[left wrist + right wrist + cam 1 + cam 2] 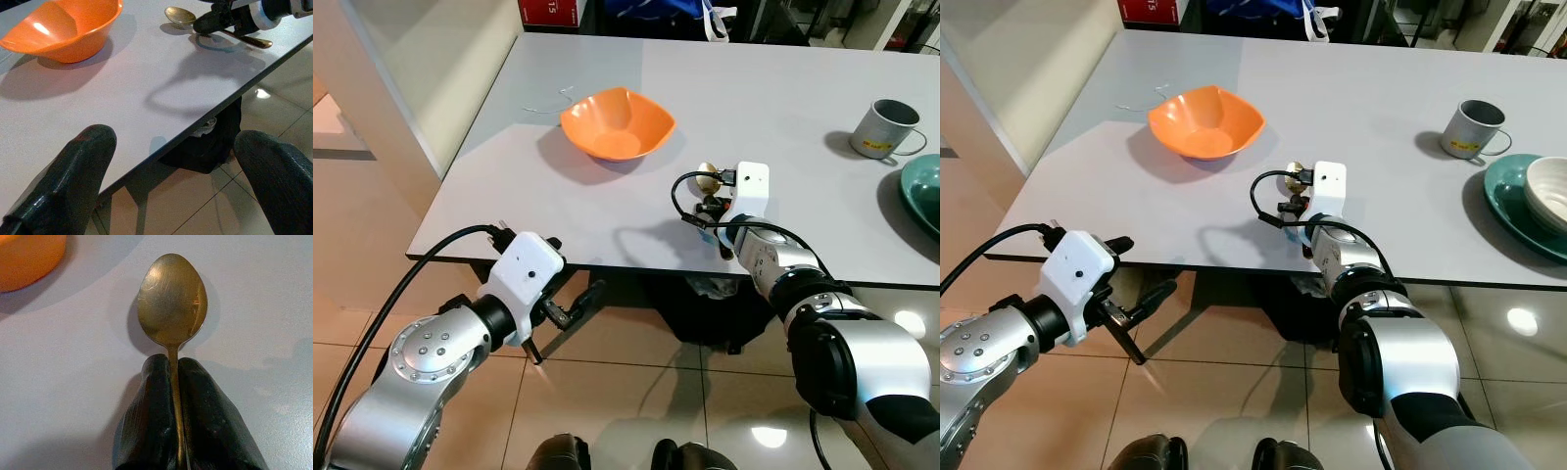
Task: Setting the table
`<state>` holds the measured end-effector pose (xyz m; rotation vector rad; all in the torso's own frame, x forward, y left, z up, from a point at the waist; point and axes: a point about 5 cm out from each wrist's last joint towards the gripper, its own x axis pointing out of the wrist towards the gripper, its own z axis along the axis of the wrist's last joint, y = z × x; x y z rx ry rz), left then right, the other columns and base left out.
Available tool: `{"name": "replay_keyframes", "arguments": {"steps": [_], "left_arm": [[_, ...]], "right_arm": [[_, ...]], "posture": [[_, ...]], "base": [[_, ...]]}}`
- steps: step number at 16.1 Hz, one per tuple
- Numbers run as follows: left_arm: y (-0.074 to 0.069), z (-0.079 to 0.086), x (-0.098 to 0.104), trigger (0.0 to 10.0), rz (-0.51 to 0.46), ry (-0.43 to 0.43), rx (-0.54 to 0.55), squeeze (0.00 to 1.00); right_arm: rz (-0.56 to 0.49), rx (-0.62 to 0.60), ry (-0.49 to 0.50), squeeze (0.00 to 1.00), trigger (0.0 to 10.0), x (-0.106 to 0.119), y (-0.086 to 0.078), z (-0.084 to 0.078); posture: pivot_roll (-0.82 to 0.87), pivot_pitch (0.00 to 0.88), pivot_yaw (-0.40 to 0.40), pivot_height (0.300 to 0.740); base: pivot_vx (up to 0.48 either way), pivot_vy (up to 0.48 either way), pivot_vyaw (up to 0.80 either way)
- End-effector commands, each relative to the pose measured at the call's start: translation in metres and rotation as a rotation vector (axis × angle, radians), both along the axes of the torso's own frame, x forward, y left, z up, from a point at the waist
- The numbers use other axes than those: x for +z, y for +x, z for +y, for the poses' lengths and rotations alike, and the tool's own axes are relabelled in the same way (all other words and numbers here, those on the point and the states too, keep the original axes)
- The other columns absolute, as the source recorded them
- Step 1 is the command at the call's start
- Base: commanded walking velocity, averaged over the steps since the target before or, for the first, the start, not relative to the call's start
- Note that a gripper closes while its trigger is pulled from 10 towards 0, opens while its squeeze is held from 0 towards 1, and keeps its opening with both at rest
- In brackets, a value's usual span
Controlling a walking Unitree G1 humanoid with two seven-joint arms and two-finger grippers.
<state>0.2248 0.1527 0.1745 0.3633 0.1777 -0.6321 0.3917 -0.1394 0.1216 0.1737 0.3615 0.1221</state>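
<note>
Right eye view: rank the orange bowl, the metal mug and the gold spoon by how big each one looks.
1. orange bowl, plainly the largest.
2. metal mug, smaller, though it stands farther back on the table, so nearness may exaggerate the gap.
3. gold spoon, smallest; just its bowl peeks out beyond the right gripper clamped on the handle.

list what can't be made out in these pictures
- Spoon handle's end: right wrist view, cut off at the bottom.
- Green plate: left eye view, cut by the edge.
- Inside of the metal mug: right eye view, too small.
- Red box's label: cut off at the top.
</note>
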Motion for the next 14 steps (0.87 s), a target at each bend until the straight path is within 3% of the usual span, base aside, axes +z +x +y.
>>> {"name": "replay_keyframes", "arguments": {"steps": [1, 2, 6, 7, 8, 10, 11, 12, 13, 14], "left_arm": [[-0.001, 0.001, 0.002, 10.0, -0.001, 0.004, 0.002, 0.0], [-0.001, 0.001, 0.002, 10.0, -0.004, 0.004, 0.005, 0.0], [0.003, 0.002, 0.004, 10.0, -0.027, 0.008, 0.025, 0.0], [0.006, 0.003, 0.006, 10.0, -0.051, 0.023, 0.056, 0.0], [0.009, 0.004, 0.006, 10.0, -0.063, 0.032, 0.085, 0.0], [0.02, 0.011, 0.01, 10.0, -0.127, 0.0, 0.237, 0.0], [0.022, 0.012, 0.011, 10.0, -0.145, -0.006, 0.257, 0.0], [0.026, 0.013, 0.015, 10.0, -0.215, 0.013, 0.321, 0.0], [0.027, 0.013, 0.015, 10.0, -0.222, 0.006, 0.349, 0.0], [0.028, 0.011, 0.016, 10.0, -0.227, -0.019, 0.386, 0.0]], "right_arm": [[0.012, -0.008, 0.016, 0.82, 10.0, -0.001, 0.0, 0.001], [0.009, -0.011, 0.024, 1.0, 10.0, 0.001, 0.001, 0.002], [-0.002, -0.023, 0.033, 1.0, 10.0, 0.004, 0.002, 0.002], [-0.029, -0.02, -0.012, 1.0, 10.0, 0.009, 0.004, -0.001], [-0.053, -0.01, -0.04, 0.0, 10.0, 0.013, 0.006, -0.002], [-0.22, 0.0, 0.007, 0.0, 10.0, 0.044, 0.014, -0.012], [-0.258, 0.006, 0.027, 0.0, 10.0, 0.049, 0.014, -0.014], [-0.364, 0.067, 0.139, 0.0, 10.0, 0.061, 0.006, -0.015], [-0.422, 0.066, 0.165, 0.0, 10.0, 0.066, -0.003, -0.015], [-0.473, 0.057, 0.136, 0.0, 10.0, 0.065, -0.025, -0.016]], "posture": [[0.15, 0.153, -0.021, 0.74], [0.15, 0.151, -0.022, 0.74], [0.15, 0.141, -0.026, 0.74], [0.15, 0.134, -0.035, 0.74], [0.14, 0.129, -0.044, 0.74], [0.12, 0.102, -0.064, 0.74], [0.11, 0.091, -0.064, 0.74], [0.1, 0.071, -0.054, 0.74], [0.09, 0.061, -0.048, 0.74], [0.07, 0.052, -0.044, 0.74]], "base": [[0.0, 0.0, 0.0], [0.0, 0.0, 0.0], [0.0, 0.0, 0.0], [0.0, 0.0, 0.0], [0.0, 0.0, 0.0], [0.0, 0.24, 0.0], [0.0, 0.48, 0.0], [0.0, 0.48, 0.0], [0.0, 0.48, 0.0], [0.0, 0.48, 0.0]]}}
